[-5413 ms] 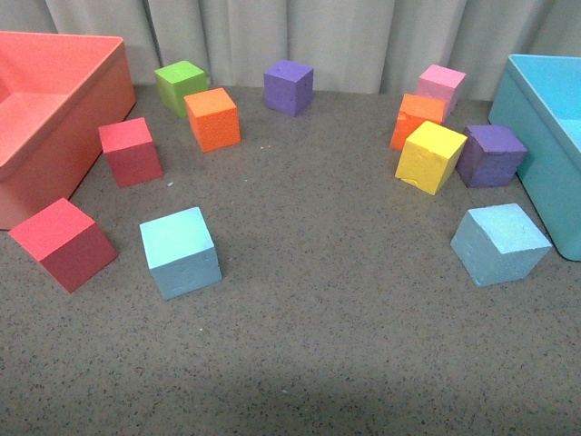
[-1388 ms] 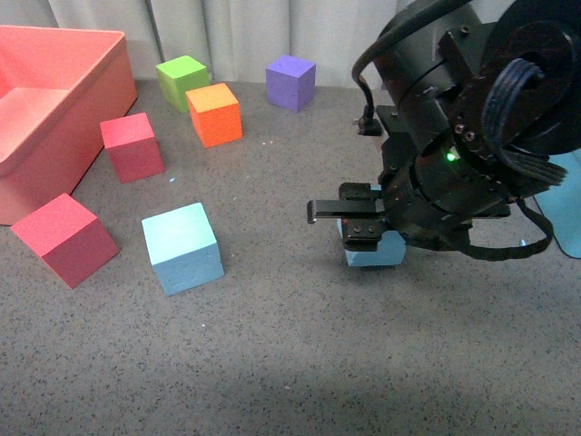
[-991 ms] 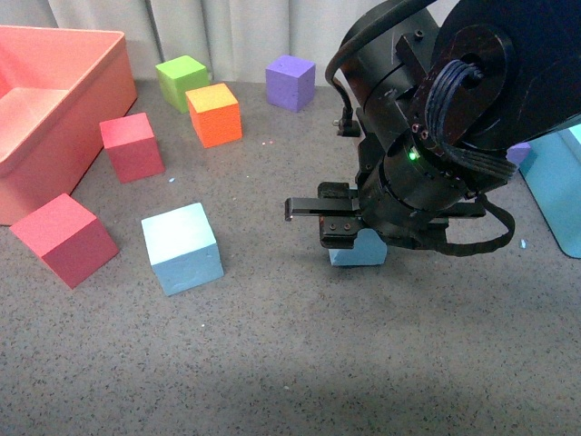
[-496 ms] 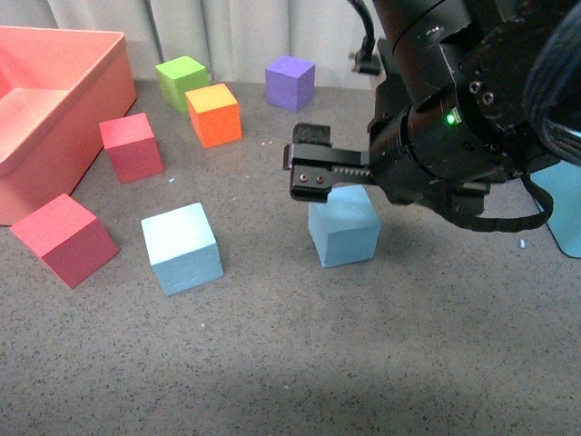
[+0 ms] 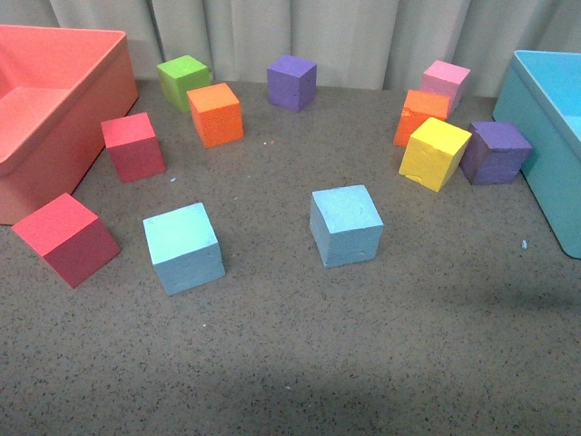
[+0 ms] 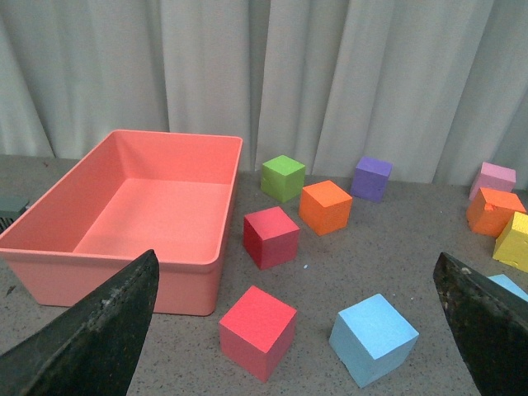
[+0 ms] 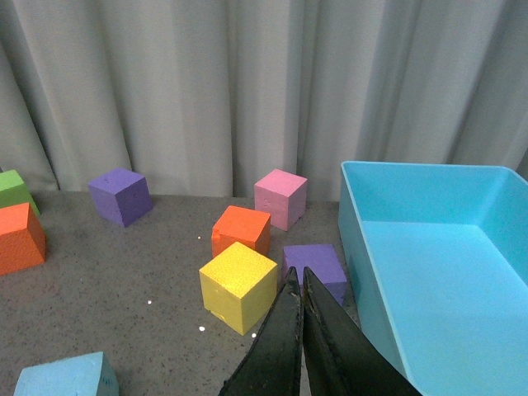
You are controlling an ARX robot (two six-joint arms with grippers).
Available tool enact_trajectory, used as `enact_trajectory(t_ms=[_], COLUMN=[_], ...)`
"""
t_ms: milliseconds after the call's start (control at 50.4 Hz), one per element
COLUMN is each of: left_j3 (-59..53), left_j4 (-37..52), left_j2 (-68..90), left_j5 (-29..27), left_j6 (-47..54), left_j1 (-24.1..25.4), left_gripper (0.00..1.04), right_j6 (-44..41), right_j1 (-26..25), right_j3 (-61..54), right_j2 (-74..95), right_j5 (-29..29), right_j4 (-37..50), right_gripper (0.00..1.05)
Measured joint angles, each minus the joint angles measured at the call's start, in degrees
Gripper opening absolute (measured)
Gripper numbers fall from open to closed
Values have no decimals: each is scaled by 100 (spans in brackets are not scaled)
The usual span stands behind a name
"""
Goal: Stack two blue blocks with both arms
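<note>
Two sky-blue blocks stand apart on the grey table: one at front left [image 5: 183,247], one near the middle [image 5: 346,225]. Neither arm shows in the front view. My left gripper [image 6: 295,259] is open and empty, held high and back from the table; its fingers [image 6: 91,338] frame the left blue block [image 6: 373,338], and a corner of the other blue block [image 6: 510,285] shows by the far finger. My right gripper [image 7: 297,272] is shut and empty, raised above the table; part of the middle blue block [image 7: 66,376] shows in the right wrist view.
A salmon bin [image 5: 54,100] stands at the left, a turquoise bin [image 5: 545,136] at the right. Two red cubes [image 5: 64,238] lie by the salmon bin. Green, orange [image 5: 214,113] and purple cubes are at the back. Pink, orange, yellow [image 5: 434,154] and purple cubes cluster at back right.
The right arm brought the right blue block from beside the turquoise bin toward the table's middle, let it go, and pulled back out of the front view.
</note>
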Motion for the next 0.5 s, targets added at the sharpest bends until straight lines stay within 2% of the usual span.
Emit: enact_trajectory(t_ms=[377,496], left_j3=[0,0], left_j4=[0,-2], left_j2=[-2,0], left_j5=[0,0], left_j6=[0,0], left_j1=[0,0], left_gripper=[98,98], right_j6=[-4,-4], right_j1=[-564,-745], right_j3=[-815,-892], right_j2=[-1816,-3099], right_j5=[-529,-732], right_j4=[-979,-2188], right_gripper=[1,1])
